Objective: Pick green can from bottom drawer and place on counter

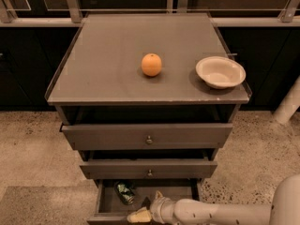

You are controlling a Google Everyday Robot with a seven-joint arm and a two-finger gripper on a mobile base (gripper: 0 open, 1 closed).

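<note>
Low in the bottom drawer point(176, 191), shiny dark green can point(124, 192) aslant; tool point(145, 211) just beside, openness unclear.

Premises read as a robot test area in a lab or commercial building, not a home. A lone grey metal drawer cabinet point(147, 135) stands on a speckled, polished floor point(28, 144) before dark metal-framed glazing point(72, 1), and its counter point(117, 41) carries an orange point(151, 64) and a pale bowl point(220, 71) set well apart. A white robot arm point(220, 212) reaches in low from the right, its gripper point(140, 215) at the front of the open bottom drawer point(173, 191).
</note>
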